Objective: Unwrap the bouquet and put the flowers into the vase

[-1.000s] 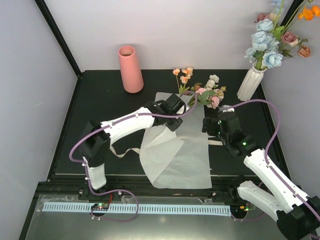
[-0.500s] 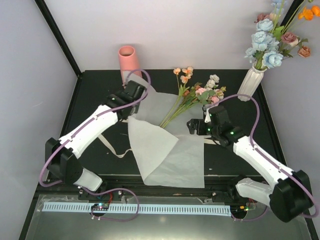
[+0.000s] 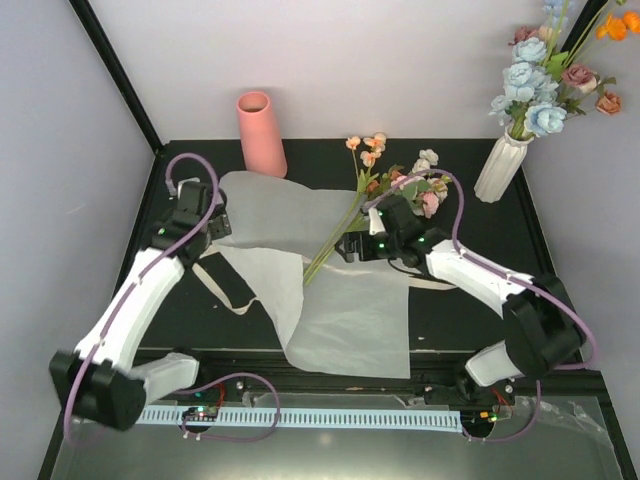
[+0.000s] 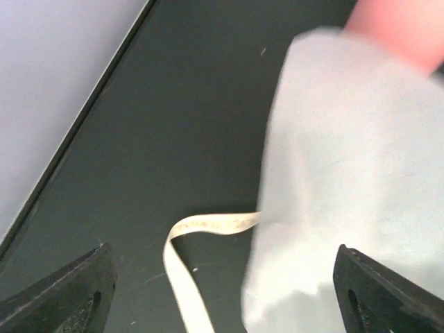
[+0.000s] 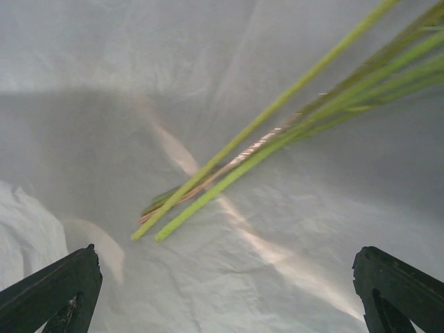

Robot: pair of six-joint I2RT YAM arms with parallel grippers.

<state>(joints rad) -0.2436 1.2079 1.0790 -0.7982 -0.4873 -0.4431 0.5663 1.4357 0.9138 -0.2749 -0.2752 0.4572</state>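
The wrapping paper point(image 3: 340, 300) lies only partly unfolded on the black table, and the flowers point(image 3: 400, 185) rest on it, their green stems point(image 3: 330, 240) running down-left. My right gripper point(image 3: 352, 247) hangs open just above the paper beside the stem ends point(image 5: 208, 191), with nothing between its fingers point(image 5: 48, 298). My left gripper point(image 3: 200, 225) is open at the paper's left edge point(image 4: 347, 173), holding nothing; the cream ribbon point(image 4: 201, 225) lies loose below it. The pink vase point(image 3: 262, 135) stands upright at the back, behind the paper's far left corner.
A white ribbed vase point(image 3: 500, 165) with blue and orange flowers stands at the back right. The ribbon point(image 3: 235, 295) trails over the table left of the paper. Grey walls close in the left side and the back.
My left gripper opened and let go of the paper after pulling it left toward the vase, so the sheet's back left part now lies spread out. My right gripper moved left over the stems.
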